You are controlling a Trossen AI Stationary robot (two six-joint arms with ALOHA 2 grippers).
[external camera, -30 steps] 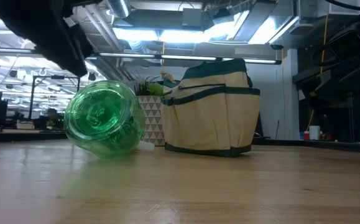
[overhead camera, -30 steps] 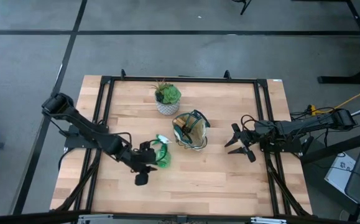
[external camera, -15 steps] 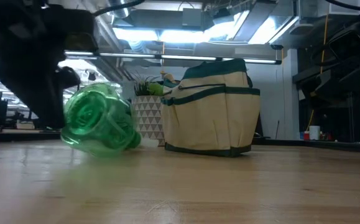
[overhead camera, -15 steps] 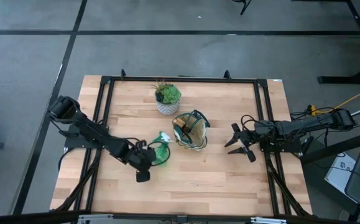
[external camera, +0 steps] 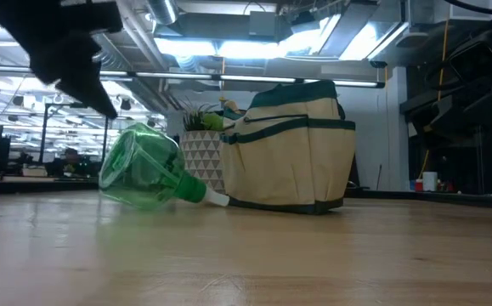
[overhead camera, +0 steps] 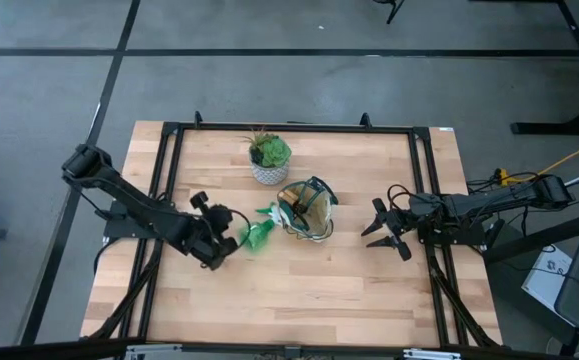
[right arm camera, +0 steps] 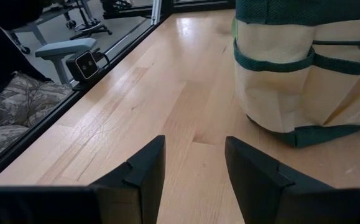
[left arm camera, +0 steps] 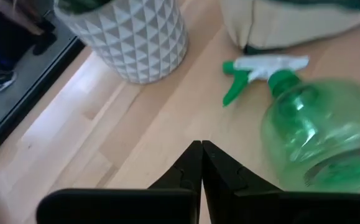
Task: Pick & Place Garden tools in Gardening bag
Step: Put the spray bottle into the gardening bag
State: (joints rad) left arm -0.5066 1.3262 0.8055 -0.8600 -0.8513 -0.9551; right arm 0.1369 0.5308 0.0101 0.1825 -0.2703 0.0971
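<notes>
The translucent green spray bottle point(overhead camera: 254, 233) lies on its side on the table, its white and green nozzle point(left arm camera: 260, 68) pointing at the gardening bag point(overhead camera: 306, 208). It also shows in the low view point(external camera: 148, 168). The tan bag with dark green trim stands upright at the table's middle point(external camera: 288, 149). My left gripper point(overhead camera: 227, 220) is shut, close beside the bottle's body on its left side point(left arm camera: 199, 149). My right gripper point(overhead camera: 381, 232) is open and empty, right of the bag point(right arm camera: 192, 155). I see no trowel, fork or pruner lying on the table. My left gripper's shut fingers point(left arm camera: 220, 171) stand right beside the bottle's rounded body point(left arm camera: 279, 143), coming slanted down from the table's left. I cannot tell whether they touch it.
A potted green plant in a white patterned pot point(overhead camera: 269, 158) stands just beyond the bag and bottle, toward the far edge point(left arm camera: 130, 37). A black frame point(overhead camera: 164, 180) runs around the table's edges. Bare wood lies along the near side point(overhead camera: 309, 290).
My left gripper has gone from the bottle's near side toward the far edge and up, ending at the bottle's left side. The bottle has turned about on the table: its base faced the near edge, and now its nozzle points at the bag.
</notes>
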